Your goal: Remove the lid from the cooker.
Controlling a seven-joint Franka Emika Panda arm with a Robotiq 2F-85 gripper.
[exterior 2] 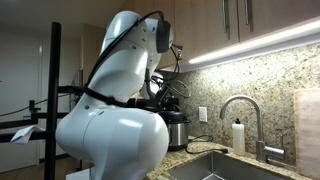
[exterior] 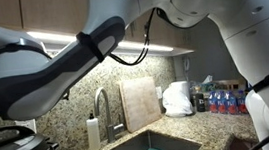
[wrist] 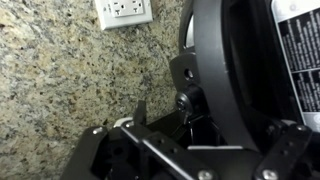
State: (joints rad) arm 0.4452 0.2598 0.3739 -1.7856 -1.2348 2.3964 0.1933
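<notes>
One black lid [wrist: 214, 60] fills the right side of the wrist view. It shows as a big curved dark handle, very close to the camera. Just past it on the far right is the lid's dark top with a white-lettered label [wrist: 300, 50]. The lid still sits on the cooker [exterior 2: 178, 130].

The gripper [wrist: 195, 152] is right up against the lid, at the bottom of the wrist view. Its dark fingers [wrist: 110, 150] spread wide across the picture, and they are not pinching anything.

The cooker stands on the speckled stone counter [exterior 2: 195, 150], left of the sink [exterior 2: 215, 168], in an exterior view. It has a shiny silver band around it. The big white arm [exterior 2: 115, 110] bends over it and hides most of its top.

On the stone wall right of the cooker is a white outlet [exterior 2: 202, 114]. A curved tap [exterior 2: 240, 112] and a soap bottle [exterior 2: 238, 136] stand behind the sink. In an exterior view a pale cutting board [exterior: 140, 102] leans on the wall. To its right are a white bag [exterior: 177, 99] and some small bottles [exterior: 223, 101].
</notes>
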